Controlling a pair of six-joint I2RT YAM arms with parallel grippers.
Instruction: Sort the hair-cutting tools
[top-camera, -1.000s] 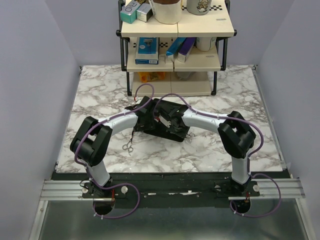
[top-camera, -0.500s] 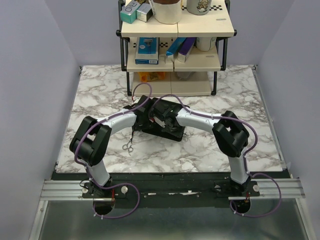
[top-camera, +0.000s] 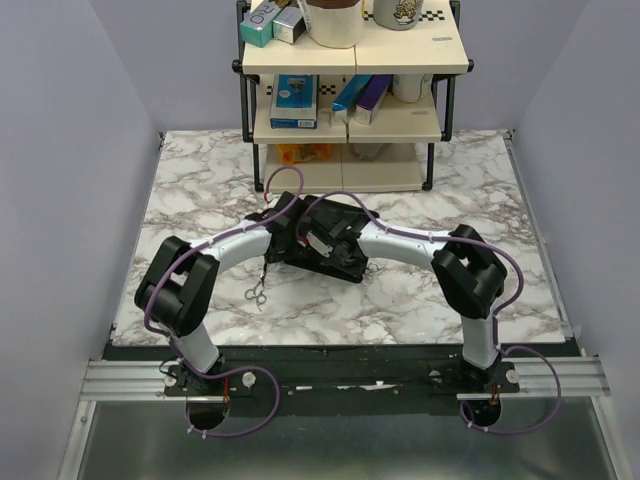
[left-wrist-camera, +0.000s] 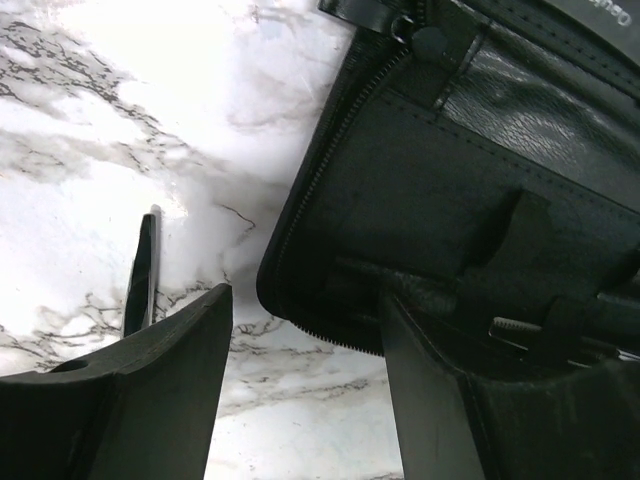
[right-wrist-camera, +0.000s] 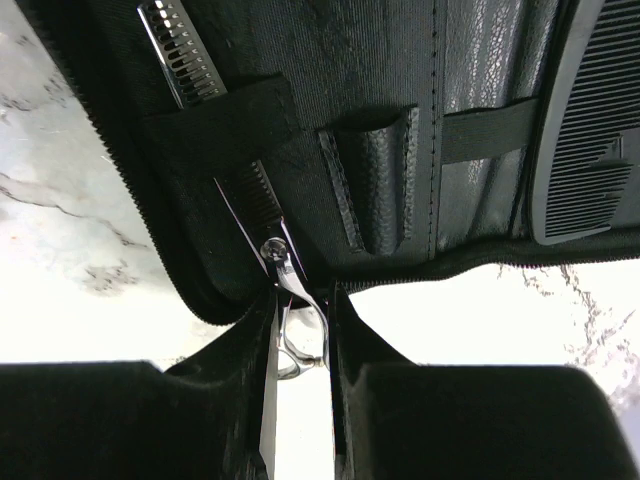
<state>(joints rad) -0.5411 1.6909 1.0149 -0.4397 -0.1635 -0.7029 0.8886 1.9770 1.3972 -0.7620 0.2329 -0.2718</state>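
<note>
Pouch (left-wrist-camera: 450, 190) lettering is cropped, unreadable. Right claw (right-wrist-camera: 302, 300) pinches scissors (right-wrist-camera: 268, 250), seemingly their handle, at pouch edge; left claw (left-wrist-camera: 305, 320) gapes empty.

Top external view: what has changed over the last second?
Only the arms shifted slightly: the right arm's elbow swung a little left, then partly back; the left arm's elbow drifted left. Nothing was taken or let go. The right gripper stays shut on the toothed scissors at the pouch, the left gripper open over its edge, and the loose scissors unmoved.
</note>
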